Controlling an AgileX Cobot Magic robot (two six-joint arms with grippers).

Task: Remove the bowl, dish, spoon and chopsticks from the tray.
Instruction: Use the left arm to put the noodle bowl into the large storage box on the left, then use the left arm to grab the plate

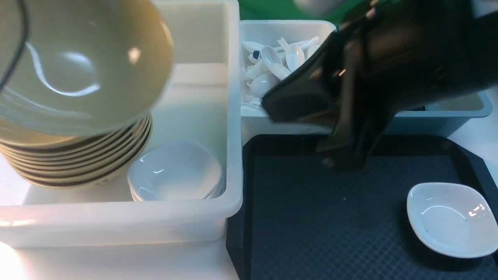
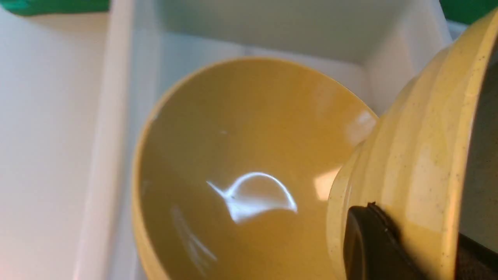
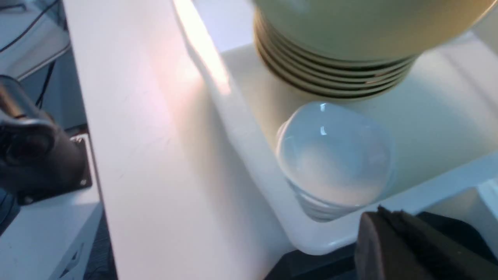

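Observation:
My left gripper (image 2: 420,245) is shut on the rim of the olive-tan bowl (image 1: 78,66). It holds the bowl tilted above a stack of like bowls (image 1: 78,163) in the large white bin (image 1: 233,116). One black finger (image 2: 365,237) presses the bowl's wall (image 2: 420,136). The white dish (image 1: 451,217) sits at the front right of the black tray (image 1: 311,233). My right gripper (image 1: 342,157) hangs over the tray's back edge, its fingers (image 3: 389,233) together with nothing between them. No spoon or chopsticks show on the tray.
A stack of small white dishes (image 1: 175,171) lies in the white bin beside the bowl stack. A smaller white bin with several white spoons (image 1: 272,66) stands behind the tray. A grey-blue bin (image 1: 447,112) is at the back right.

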